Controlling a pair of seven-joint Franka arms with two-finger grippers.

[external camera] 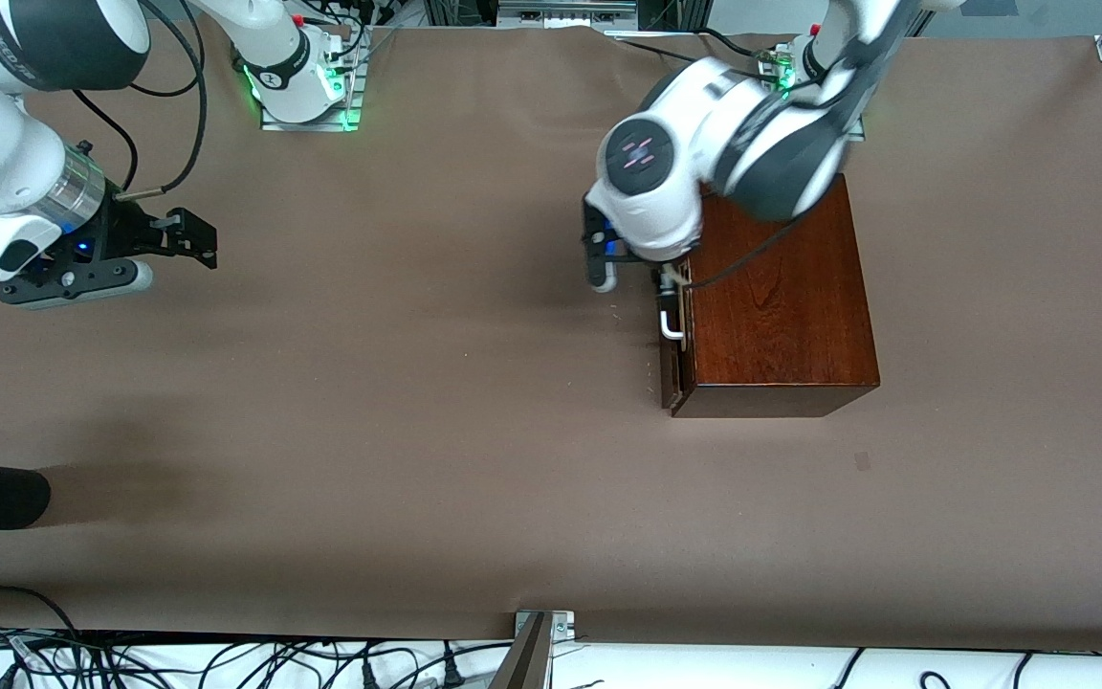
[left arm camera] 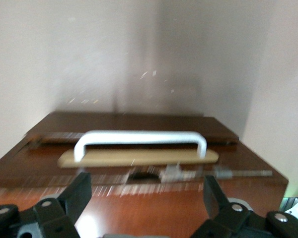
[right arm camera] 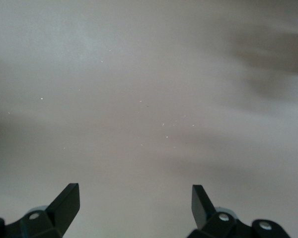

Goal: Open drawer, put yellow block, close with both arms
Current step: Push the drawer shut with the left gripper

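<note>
left gripper [left arm camera: 144, 191] spread, at the handle [left arm camera: 139, 139] of the drawer [external camera: 673, 359], not pinching it | drawer about shut in the box [external camera: 781, 306] | right gripper [right arm camera: 135, 198] spread over bare bench [external camera: 417, 383], waits

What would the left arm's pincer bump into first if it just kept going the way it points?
Most likely the white handle on the drawer front. In the left wrist view the left pincer is open, and the bar sits squarely between its fingers, just ahead. How much gap remains is hard to judge.
</note>
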